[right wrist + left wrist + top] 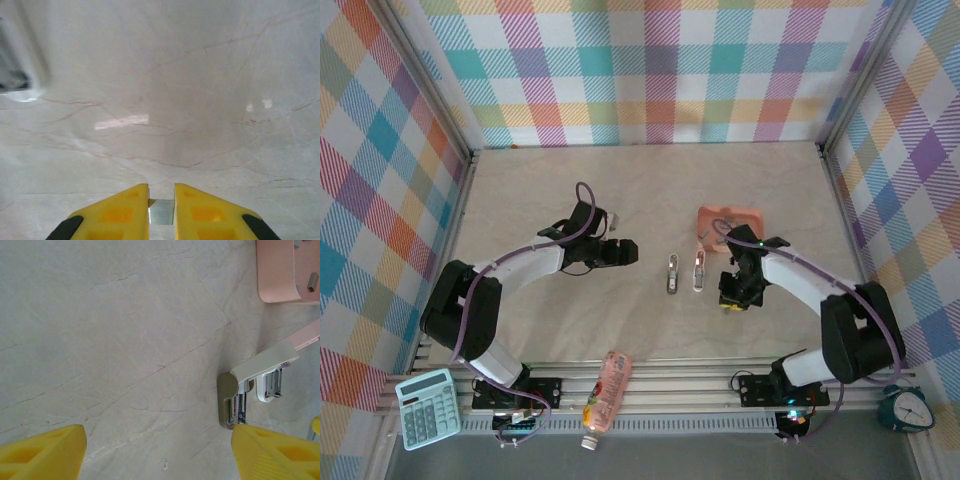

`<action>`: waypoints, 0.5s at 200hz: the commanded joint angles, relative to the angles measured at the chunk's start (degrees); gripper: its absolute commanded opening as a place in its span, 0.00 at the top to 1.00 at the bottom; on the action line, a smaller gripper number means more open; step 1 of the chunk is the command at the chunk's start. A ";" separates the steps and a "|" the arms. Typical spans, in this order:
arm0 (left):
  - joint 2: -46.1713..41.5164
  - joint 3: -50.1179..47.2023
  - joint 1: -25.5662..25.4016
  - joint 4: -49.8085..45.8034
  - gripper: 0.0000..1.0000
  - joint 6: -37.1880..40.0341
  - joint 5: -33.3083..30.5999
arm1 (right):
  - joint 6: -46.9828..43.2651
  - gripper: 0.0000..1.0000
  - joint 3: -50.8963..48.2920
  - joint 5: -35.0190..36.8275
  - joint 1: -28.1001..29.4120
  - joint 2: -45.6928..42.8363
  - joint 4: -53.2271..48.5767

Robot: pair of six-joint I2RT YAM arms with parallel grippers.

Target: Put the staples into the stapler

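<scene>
**One strip picked, no stapler loaded yet**

We see the right gripper [161, 192] closed narrow on a short grey staple strip [161, 212]. The strip is pinched between its yellow fingers [120, 212], low over the bare table [160, 75]. From above, this gripper sits just right of the two staplers and below the pink tray [275, 287]. So we judge the pick-up done and the strip clear of the tray.

The grey stapler [227, 397] and the white stapler [270, 387] lie side by side on the table, between the two arms. Both have their tops swung open, so opening looks done as well. Their metal channels are in view, but we cannot tell whether any staples already sit inside. The held strip touches neither stapler. What is left, as we judge it, is carrying the strip over, laying it in an open channel and closing the top.

The left gripper [157, 442] hangs near the grey stapler with its fingers spread wide, holding nothing. At least one spare strip [312, 282] lies in the tray.

As for writing, we find none we can read. The staplers show no brand. The pink bottle [605, 390], the calculator [427, 408] and the small clock [910, 408] sit at the near edge, and their labels and faces are too small to make out.
</scene>
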 commanded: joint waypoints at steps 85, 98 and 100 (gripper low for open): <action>1.63 1.95 -0.71 -0.60 0.23 -0.25 -0.20 | 5.35 0.83 5.62 8.69 10.48 -4.00 4.72; 1.94 2.05 -0.69 -0.60 0.23 -0.73 -0.20 | 5.98 0.83 7.68 9.99 11.98 -2.24 4.95; 2.06 2.01 -0.66 -0.61 0.23 -0.87 -0.20 | 6.04 0.83 8.02 10.16 12.21 -1.94 4.84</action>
